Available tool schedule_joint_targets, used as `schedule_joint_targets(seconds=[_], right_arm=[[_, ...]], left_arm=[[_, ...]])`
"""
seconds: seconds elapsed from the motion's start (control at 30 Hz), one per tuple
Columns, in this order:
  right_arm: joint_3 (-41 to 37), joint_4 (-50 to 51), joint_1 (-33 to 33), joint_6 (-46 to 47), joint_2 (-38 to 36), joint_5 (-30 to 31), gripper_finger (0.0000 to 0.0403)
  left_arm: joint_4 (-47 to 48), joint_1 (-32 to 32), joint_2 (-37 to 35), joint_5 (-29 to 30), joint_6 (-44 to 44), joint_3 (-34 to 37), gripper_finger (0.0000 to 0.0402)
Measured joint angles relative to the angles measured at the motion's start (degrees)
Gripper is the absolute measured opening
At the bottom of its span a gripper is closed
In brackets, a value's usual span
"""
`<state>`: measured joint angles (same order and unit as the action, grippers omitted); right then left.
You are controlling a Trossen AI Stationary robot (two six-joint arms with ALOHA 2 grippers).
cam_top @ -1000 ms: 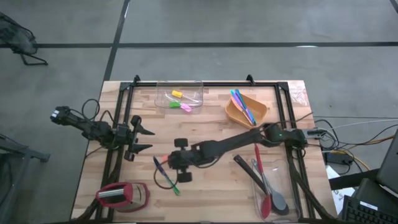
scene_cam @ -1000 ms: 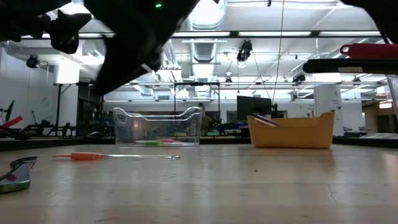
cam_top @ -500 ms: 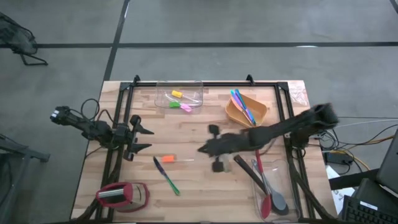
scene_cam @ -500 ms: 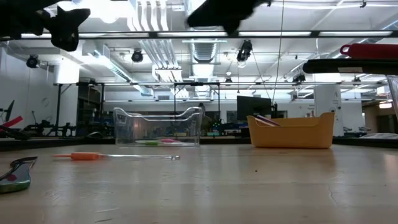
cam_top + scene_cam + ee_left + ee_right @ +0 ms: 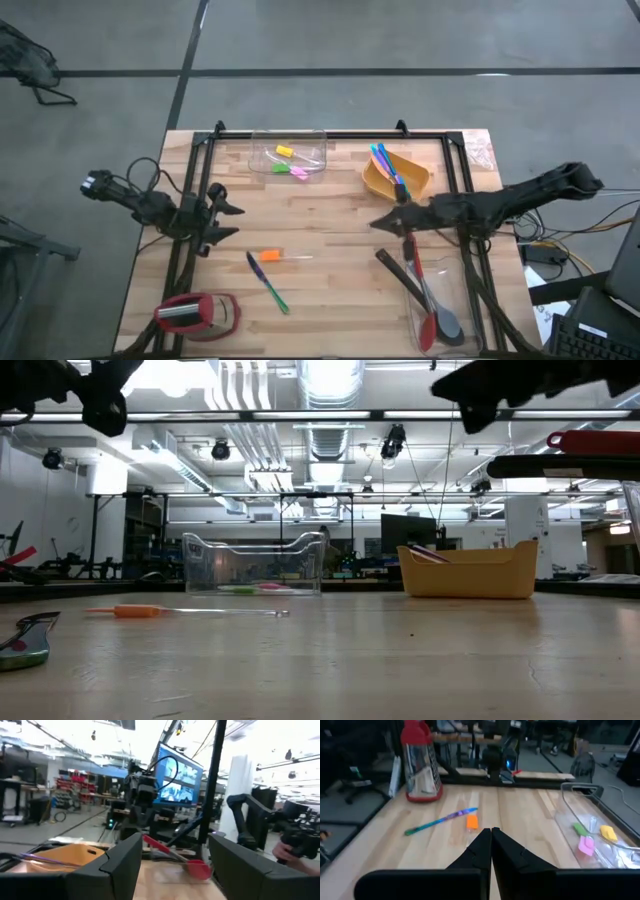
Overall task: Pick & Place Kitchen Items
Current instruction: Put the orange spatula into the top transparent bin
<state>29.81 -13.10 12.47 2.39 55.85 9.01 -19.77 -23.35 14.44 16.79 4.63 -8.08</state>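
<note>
Right gripper [image 5: 378,223] is up over mid-table with its fingers pressed together, holding nothing. Left gripper [image 5: 232,220] waits at the left edge, fingers wide apart. Orange piece [image 5: 269,257] and green-blue cutlery [image 5: 268,283] lie on the table [image 5: 330,290] between them.

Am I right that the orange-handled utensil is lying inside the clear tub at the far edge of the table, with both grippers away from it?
Not quite. The orange-handled utensil lies on the bare table, nearer the middle, not in the clear tub, as the high view shows. The rest holds: the left gripper and the right gripper are both away from it.
</note>
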Motion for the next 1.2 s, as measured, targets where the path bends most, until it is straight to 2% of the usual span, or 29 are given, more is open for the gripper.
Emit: schedule_joint_targets(seconds=[0.33, 0.5, 0.63, 0.83, 1.07, 1.2], right_arm=[[-12.38, -2.45, -0.11, -0.78, -17.42, -0.62, 0.0008], [-16.84, -2.22, -0.11, -1.07, -25.73, -0.25, 0.0008], [-20.07, -1.53, -0.11, -2.73, -31.19, -0.17, 0.0008], [-22.90, 0.73, -0.15, -2.81, -38.01, 0.45, 0.0008], [-24.29, 0.84, -0.13, -2.36, -40.50, 0.59, 0.0008], [-24.29, 0.87, -0.11, -2.79, -39.47, 0.60, 0.0009]], left_arm=[[0.20, 0.02, 5.35, 10.40, 5.97, 1.21, 0.0236], [1.40, 0.02, 9.80, 10.63, 8.85, 1.08, 0.0236], [8.85, 0.02, 13.93, 10.60, 13.73, -1.08, 0.0236], [18.90, -0.13, 23.74, 8.42, 22.41, -6.07, 0.0236], [23.95, -0.13, 39.82, 6.17, 20.52, -15.40, 0.0236], [32.41, -0.39, 47.03, 5.94, 20.59, -21.55, 0.0236]])
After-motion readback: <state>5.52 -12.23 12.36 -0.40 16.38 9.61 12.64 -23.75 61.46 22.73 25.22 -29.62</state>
